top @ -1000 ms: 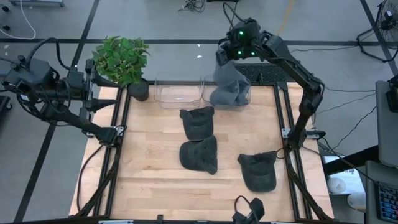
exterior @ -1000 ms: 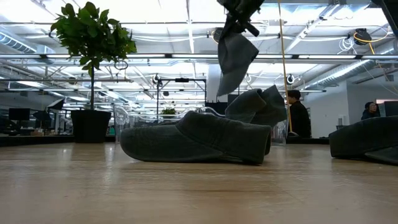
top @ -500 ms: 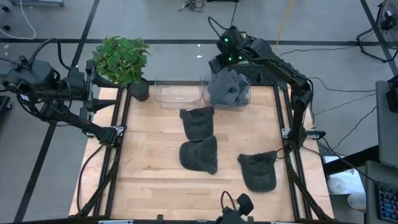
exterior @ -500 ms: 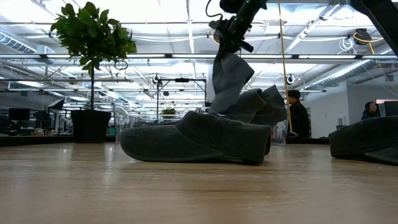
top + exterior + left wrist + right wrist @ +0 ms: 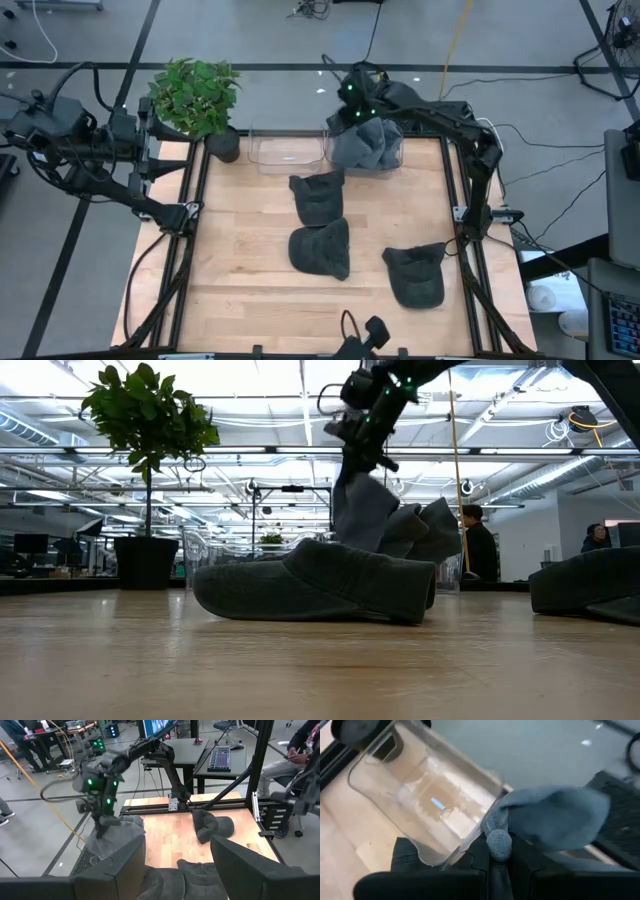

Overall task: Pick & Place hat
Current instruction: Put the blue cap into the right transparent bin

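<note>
Grey hat (image 5: pixel 366 143) hanging from the right gripper (image 5: pixel 352 108), pinched tight by its crown, lower folds already sagging into the right-hand clear bin (image 5: pixel 398 155) at the table's far edge — beside an empty clear bin (image 5: pixel 285 152). Likely trouble: brim draping over the bin's rim on release and slipping out, or fabric snagging the fingers. Three more hats (image 5: pixel 318 196) on the bare wood nearer, open room around them; left gripper (image 5: pixel 150 130) parked off the left edge by the plant (image 5: pixel 195 95), jaws apart, empty.
</note>
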Robot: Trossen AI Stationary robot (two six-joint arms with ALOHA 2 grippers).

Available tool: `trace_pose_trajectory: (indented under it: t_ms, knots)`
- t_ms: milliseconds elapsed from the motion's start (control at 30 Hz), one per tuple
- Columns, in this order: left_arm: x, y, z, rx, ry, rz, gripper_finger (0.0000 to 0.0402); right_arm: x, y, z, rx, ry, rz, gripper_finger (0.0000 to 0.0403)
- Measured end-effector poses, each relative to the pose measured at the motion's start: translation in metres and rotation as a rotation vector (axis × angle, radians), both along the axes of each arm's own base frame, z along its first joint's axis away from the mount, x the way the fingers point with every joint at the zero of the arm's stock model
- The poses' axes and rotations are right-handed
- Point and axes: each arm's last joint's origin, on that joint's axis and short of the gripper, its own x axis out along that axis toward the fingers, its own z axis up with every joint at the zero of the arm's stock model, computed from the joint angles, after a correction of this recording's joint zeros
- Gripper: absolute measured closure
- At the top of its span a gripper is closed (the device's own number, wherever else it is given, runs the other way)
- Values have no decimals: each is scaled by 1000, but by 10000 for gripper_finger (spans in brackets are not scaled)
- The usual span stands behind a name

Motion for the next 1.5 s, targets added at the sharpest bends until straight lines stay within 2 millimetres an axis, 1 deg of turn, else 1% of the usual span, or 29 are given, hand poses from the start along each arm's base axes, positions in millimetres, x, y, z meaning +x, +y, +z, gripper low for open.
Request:
trace_pose_trajectory:
  t_ms: [67,167,367,433,567,633,767,933,1000,1100,1233,1300,1367,1433,1467,1500]
  knots:
    - [0,0,0,-9,-1,3,167,2,0,-12,31,-11,4,377]
    - [0,0,0,-28,-3,8,167,3,0,-25,50,-18,0,377]
    - [0,0,0,-29,-3,8,167,-1,3,-50,104,55,-15,377]
    - [0,0,0,-28,-2,8,167,-4,3,-49,96,71,-40,377]
    - [0,0,0,-28,-3,8,167,-14,7,-35,53,87,-114,377]
    - [0,0,0,-28,-3,8,167,-21,10,-31,66,118,-164,376]
    - [0,0,0,-28,-3,8,167,-34,13,-30,112,188,-206,345]
    - [0,0,0,-27,-3,8,167,-35,9,-30,188,128,-125,308]
    - [0,0,0,-28,-3,8,167,-36,7,-25,191,90,-123,298]
    - [0,0,0,-30,-3,6,167,-43,6,-11,157,35,-130,289]
    - [0,0,0,-31,-2,-1,167,-60,8,13,111,-38,-151,284]
    - [0,0,0,-28,-2,-1,167,-64,9,28,98,-136,-159,285]
    - [0,0,0,-26,-2,-2,167,-65,11,45,74,-265,-122,290]
    - [0,0,0,-19,-2,0,167,-59,13,57,29,-373,-57,304]
    - [0,0,0,-20,-2,0,167,-56,12,60,16,-407,-30,315]
    - [0,0,0,-35,-3,5,167,-51,12,58,17,-420,-12,329]
